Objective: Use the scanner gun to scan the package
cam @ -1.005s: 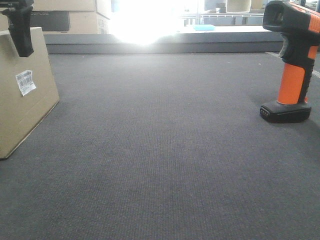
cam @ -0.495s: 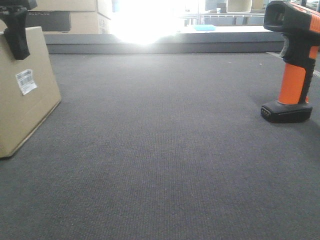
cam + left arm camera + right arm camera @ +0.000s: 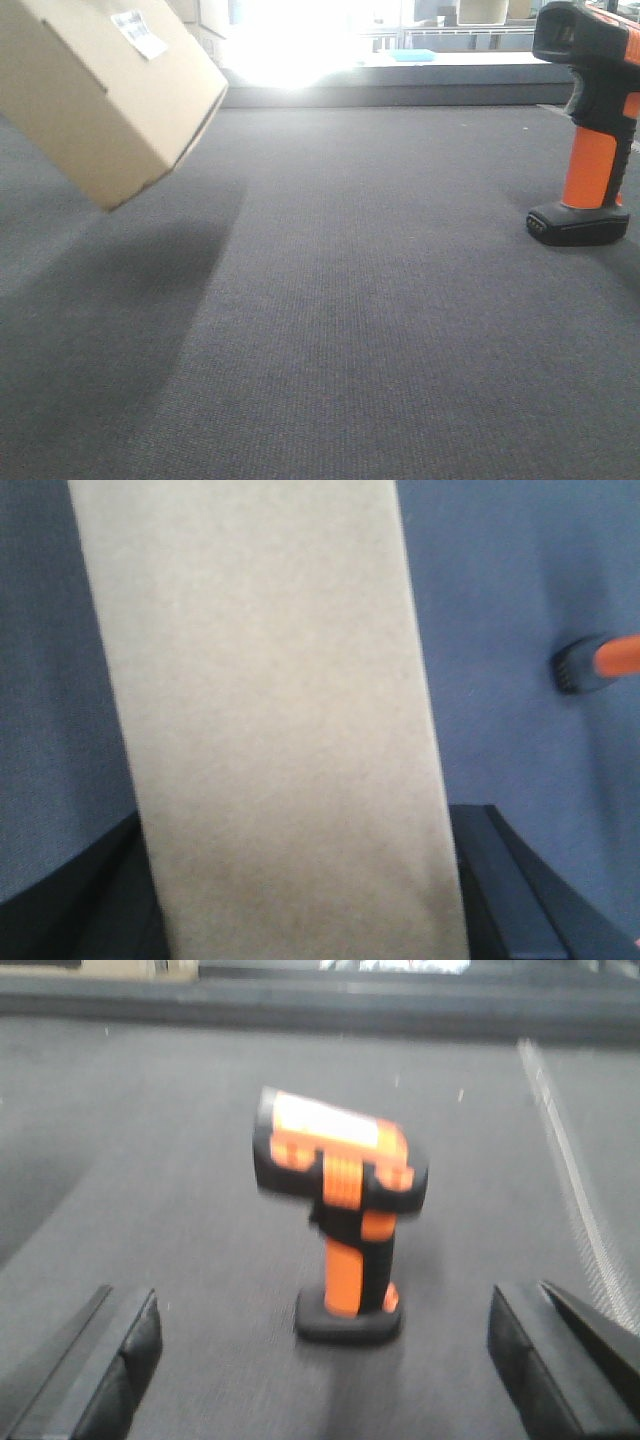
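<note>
**Box lifted and tipped; scanner untouched**

Half a second ago the box (image 3: 105, 95) sat on the carpet (image 3: 380, 300) at the nine o'clock edge of the front view. Now it hangs clear of the carpet at ten o'clock, tilted with one corner low, its white label (image 3: 140, 32) turned upward and a shadow beneath it. The scanner (image 3: 590, 130) has kept its place, upright on its foot at three o'clock, well apart from the box.

The left gripper (image 3: 300, 900) is grasping the box: in its wrist view the cardboard fills the frame between two dark fingers (image 3: 70, 910). The right gripper (image 3: 322, 1355) is released and empty, its fingers wide apart, with the scanner standing at twelve o'clock ahead of it.

The box looks light and stiff, though its smooth walls could slip or dent under a hard squeeze. It is best held across opposite faces, with the label left bare. The scanner is hard plastic and probably top-heavy on its small foot, so a nudge could topple it. The orange handle below the head is the place to take hold.
</note>
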Controlling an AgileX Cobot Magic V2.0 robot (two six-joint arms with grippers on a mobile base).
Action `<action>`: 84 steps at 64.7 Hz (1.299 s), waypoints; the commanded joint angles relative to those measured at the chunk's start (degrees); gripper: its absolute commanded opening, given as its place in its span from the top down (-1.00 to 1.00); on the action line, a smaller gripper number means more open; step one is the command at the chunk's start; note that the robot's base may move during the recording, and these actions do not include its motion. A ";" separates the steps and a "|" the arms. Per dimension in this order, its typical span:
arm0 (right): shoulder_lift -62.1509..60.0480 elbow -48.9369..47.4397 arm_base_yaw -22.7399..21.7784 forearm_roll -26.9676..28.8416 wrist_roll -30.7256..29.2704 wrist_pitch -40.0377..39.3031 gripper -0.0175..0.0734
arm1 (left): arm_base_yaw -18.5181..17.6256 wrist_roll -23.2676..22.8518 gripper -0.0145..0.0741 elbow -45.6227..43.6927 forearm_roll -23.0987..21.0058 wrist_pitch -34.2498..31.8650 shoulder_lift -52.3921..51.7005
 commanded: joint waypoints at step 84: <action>41.51 4.52 1.41 2.95 -0.02 -53.70 -0.64 | 0.95 2.15 0.92 -0.17 -4.22 -0.33 -0.88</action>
